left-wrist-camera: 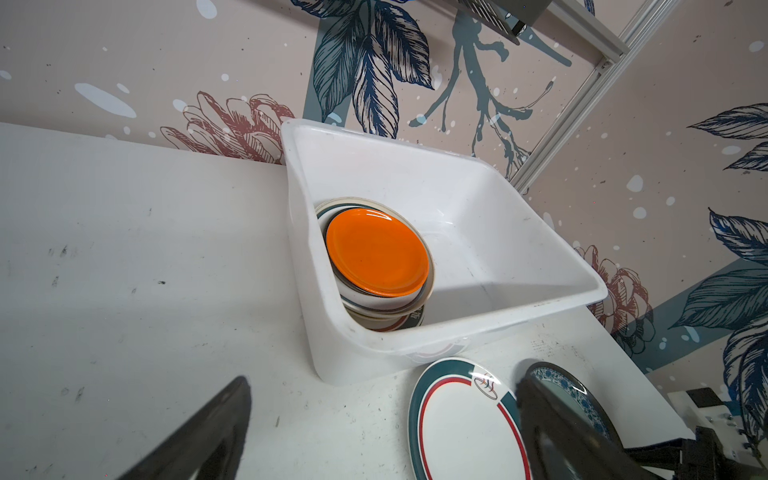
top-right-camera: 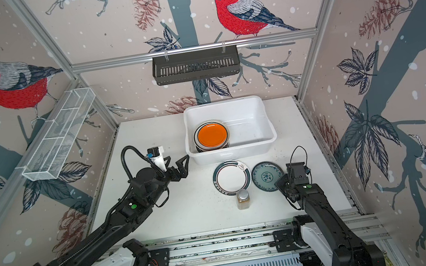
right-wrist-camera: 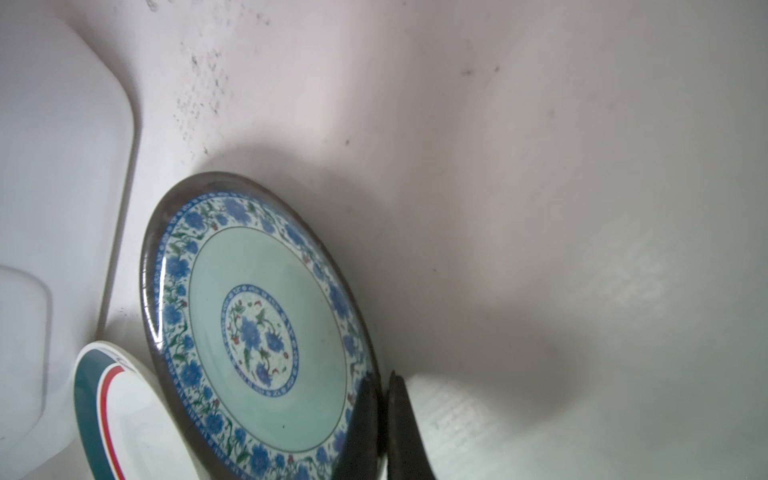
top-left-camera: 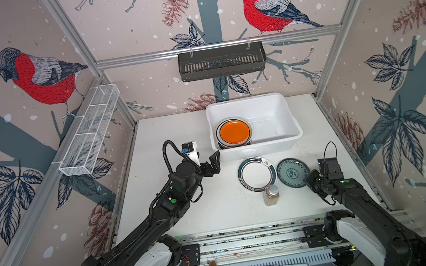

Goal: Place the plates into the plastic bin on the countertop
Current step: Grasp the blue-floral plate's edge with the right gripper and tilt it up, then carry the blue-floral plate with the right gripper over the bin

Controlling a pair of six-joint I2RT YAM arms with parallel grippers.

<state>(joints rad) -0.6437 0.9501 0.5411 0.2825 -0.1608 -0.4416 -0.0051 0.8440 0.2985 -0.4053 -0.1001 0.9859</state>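
Item: blue-green plate [top-left-camera: 292,172]. At about the level of the countertop [top-left-camera: 189,213], just beside the teal-rimmed plate [top-left-camera: 256,174], which sits at its 9 o'clock. Whether the two rims touch cannot be told. It is round, so it has no long axis; the grip is taken at its 4 o'clock rim.

Holder: right gripper [right-wrist-camera: 384,380]. Closed down on that rim, one finger over the plate's face and the other outside the edge. Whether the plate has left the surface is not readable.

Idle: left gripper [top-left-camera: 214,163]. Spread wide, nothing in it, hovering just off the bin's near-left corner; it is the farther arm for this plate.

Destination: plastic bin [top-left-camera: 251,99]. At about 11 o'clock from the held plate, long axis running 9 to 3 o'clock. The orange plate [top-left-camera: 235,132] tops a stack [left-wrist-camera: 386,309] in the 9 o'clock half. The 3 o'clock half is bare floor — judged the easier drop.

Surface: flat, white, dirt-speckled.

Room: amber bottle [top-left-camera: 271,194] stands near, at the plate's 8 o'clock, off the likely path. The bin's near wall lies between — lift before travel.
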